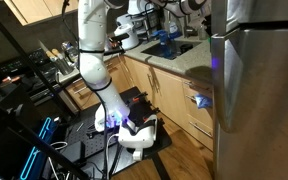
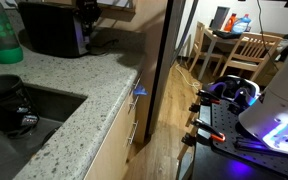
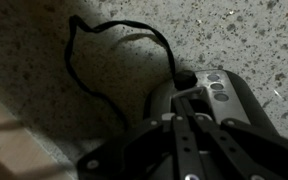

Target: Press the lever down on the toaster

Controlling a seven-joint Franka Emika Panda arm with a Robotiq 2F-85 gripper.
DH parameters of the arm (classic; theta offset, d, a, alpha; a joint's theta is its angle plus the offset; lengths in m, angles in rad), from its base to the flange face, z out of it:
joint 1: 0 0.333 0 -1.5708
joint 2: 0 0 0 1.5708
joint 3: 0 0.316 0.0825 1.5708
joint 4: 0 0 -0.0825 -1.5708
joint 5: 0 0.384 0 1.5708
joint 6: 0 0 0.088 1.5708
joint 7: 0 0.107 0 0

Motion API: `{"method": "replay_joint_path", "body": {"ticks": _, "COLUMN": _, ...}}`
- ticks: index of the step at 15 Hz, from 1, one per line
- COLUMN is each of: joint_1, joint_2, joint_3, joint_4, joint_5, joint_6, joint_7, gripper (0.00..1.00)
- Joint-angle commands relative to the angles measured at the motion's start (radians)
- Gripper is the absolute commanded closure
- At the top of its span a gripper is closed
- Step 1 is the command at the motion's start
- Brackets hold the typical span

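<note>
Toaster point(image 3: 229, 100) sits on the granite desk point(image 3: 44, 80), dark body, row of small buttons point(image 3: 215, 87) on the end facing the camera. In an exterior view it is the black box point(image 2: 49, 30) at the back of the desk, past the sink point(image 2: 54, 100) and beside a green bottle point(image 2: 2, 35). Gripper point(image 3: 189, 118) is right over the toaster's button end. Fingers are drawn together, closed. The lever itself can't be picked out in the shadow.

Risks:
- Fingertips land on the buttons or the casing edge instead of the lever, since both sit close together and the lighting is poor. That gives a push with no latch.
- An off-centre push could slip off the lever, or tip or slide the toaster on the smooth stone. Nothing visible braces it.
- Black cord point(image 3: 114, 40) loops loose on the desk just beside the toaster. A sideways move could snag it and drag the toaster.
- Pressing too far could jam the arm point(image 1: 94, 60) hard into the toaster top.

Writing: none readable. Button markings, toaster branding and the bottle label are all too dark or too small.
</note>
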Motion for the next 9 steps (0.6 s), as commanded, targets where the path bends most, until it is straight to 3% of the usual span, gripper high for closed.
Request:
{"method": "replay_joint_path", "body": {"ticks": 1, "joint_1": -0.014, "joint_2": 0.051, "joint_3": -0.004, "joint_4": 0.041, "joint_5": 0.053, "joint_6": -0.03, "joint_7": -0.032, "gripper": 1.0}}
{"method": "replay_joint_path", "body": {"ticks": 9, "joint_1": -0.012, "joint_2": 0.048, "joint_3": -0.011, "joint_4": 0.046, "joint_5": 0.069, "joint_6": -0.036, "joint_7": -0.026, "gripper": 1.0}}
